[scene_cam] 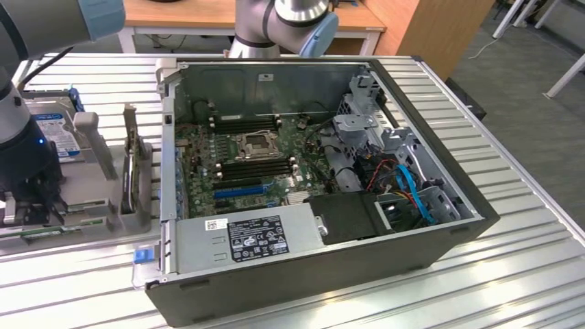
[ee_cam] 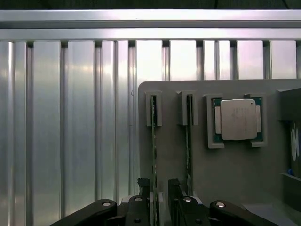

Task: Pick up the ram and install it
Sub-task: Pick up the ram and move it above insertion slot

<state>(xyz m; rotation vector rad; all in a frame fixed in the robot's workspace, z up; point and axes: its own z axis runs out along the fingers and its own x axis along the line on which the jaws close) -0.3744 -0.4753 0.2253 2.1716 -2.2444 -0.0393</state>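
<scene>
From the wrist camera I see the jaws only partly open, straddling the ram (ee_cam: 154, 141), which stands on edge in a slotted pocket of the grey parts holder (ee_cam: 235, 188) on the slatted metal worktop (ee_cam: 70, 122). The stick is not centred in the gap: it sits close against one finger, with clear space to the other, and I cannot tell whether it already touches the near one. That offset is my main worry. If the jaws close from here, I judge one finger would reach the board first and push it sideways in its slot, so it could come up tilted or jam against the end bracket. A second memory stick (ee_cam: 189, 141) stands parallel, just beside the outer face of the other finger, and any drift that way could knock it. The processor (ee_cam: 237, 119) lies flat in its own pocket farther along and looks safe. In the exterior view the open computer case (scene_cam: 320, 199) lies well apart toward that view's right, with narrow black memory slots (scene_cam: 260, 166) beside the processor socket, so a crooked grip would probably miss them or stress the board.
</scene>
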